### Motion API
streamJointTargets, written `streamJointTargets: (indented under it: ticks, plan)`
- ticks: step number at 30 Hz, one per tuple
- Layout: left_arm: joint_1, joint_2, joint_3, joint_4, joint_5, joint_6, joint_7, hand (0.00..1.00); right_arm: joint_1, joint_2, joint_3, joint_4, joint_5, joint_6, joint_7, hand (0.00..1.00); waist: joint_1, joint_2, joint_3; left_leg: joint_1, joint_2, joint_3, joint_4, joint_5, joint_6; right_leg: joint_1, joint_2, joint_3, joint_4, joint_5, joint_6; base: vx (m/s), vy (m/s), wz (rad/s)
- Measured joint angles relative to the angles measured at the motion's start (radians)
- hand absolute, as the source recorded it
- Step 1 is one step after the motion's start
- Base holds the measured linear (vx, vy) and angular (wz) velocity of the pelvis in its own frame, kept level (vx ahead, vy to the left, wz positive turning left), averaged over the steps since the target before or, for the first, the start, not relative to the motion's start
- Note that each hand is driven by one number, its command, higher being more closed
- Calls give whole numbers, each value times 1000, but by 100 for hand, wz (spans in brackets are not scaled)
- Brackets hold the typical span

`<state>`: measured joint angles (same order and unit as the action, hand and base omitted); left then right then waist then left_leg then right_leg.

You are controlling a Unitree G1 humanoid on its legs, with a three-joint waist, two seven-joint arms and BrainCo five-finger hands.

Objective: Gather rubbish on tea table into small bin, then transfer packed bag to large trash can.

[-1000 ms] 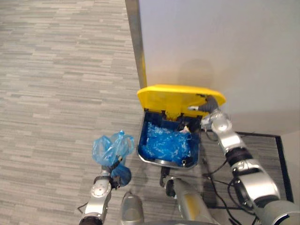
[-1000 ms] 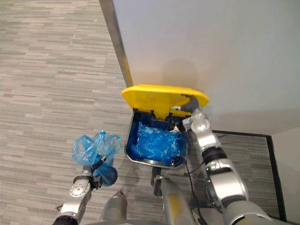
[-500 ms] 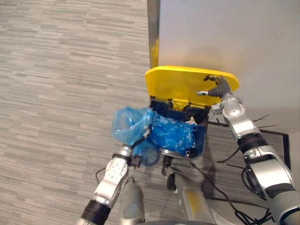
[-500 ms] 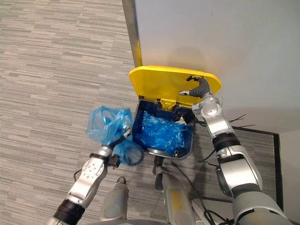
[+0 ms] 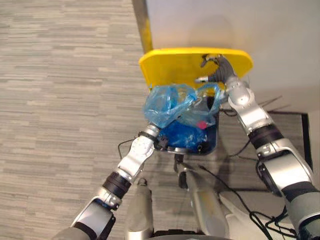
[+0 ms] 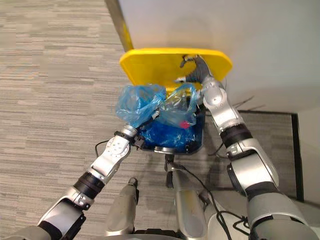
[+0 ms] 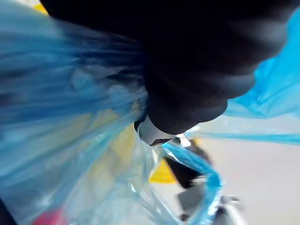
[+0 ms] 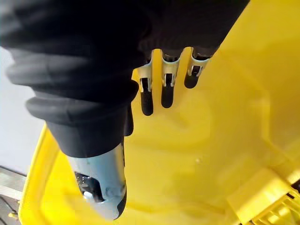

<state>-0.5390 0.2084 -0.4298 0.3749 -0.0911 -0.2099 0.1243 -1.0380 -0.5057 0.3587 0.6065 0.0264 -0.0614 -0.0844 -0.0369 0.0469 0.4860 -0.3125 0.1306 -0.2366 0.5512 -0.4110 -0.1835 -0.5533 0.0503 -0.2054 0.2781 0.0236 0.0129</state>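
**A:** Locating the packed bag point(image 5: 172, 105)?

**B:** Hanging bunched over the open mouth of the large trash can point(image 5: 192, 148), riding on the left hand point(image 5: 150, 136). Not yet down inside. Hovering above the blue liner point(image 5: 182, 136) and partly covering the yellow lid point(image 5: 170, 65) in the head views.

**A:** Reading the left hand's grip?

**B:** Not managing to. Buried in blue film in its own wrist view, so cannot tell whether clamping or merely hooking the plastic.

**A:** And the right hand point(image 5: 217, 70)?

**B:** Propping the lid upright. Fingers point(image 8: 168, 93) lying roughly straight and side by side against the yellow underside, thumb apart, clasping nothing.

**A:** Judging how the bag is going to handle?

**B:** Judging it light and limp, with thin film ballooning and crumpling freely and no stiffness anywhere. Probably slippery, and probably tearing if dragged across the can's rim or the lid hinge. Showing a red item point(image 5: 201, 124) and something pale yellow through the film, so carrying loose contents liable to shift.

**A:** Taking hold where?

**B:** At the gathered neck, with the film bunched thick. Avoiding the belly, as likely to stretch or slide out. Releasing squarely over the opening, well clear of the rim.
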Motion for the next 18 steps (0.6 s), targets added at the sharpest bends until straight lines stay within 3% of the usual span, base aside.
streamJointTargets:
  ticks: [4, 5, 12, 18]
  plan:
    - [-80, -20, 5, 178, 70, 20, 12, 100, -45, -22, 4, -44, 1, -4, -4, 0, -4, 0, 33, -56, -6, 14, 35, -6, 1, -55, 1, 11, -1, 20, -12, -8, 26, -12]
    - [-104, -30, 7, 239, 93, 32, 12, 0, -53, -21, 6, -50, 1, -9, -8, 0, -4, 0, 33, -80, -6, 19, 47, -11, 2, -76, 1, 13, 0, 25, -16, 20, 24, -18]
    - [-244, -64, 23, 553, 222, 82, 32, 0, -106, -10, 36, -84, 3, -43, -40, 0, -8, -12, 40, -178, -9, 38, 106, -32, 14, -158, 2, 32, 0, 47, -20, 9, 32, -11]
    - [-245, -70, 50, 573, 312, 99, 40, 0, -108, 24, 43, -102, 3, -48, -48, 0, -4, -14, 41, -189, -11, 48, 110, -37, 20, -170, 0, 41, 6, 55, -29, 26, 27, -5]
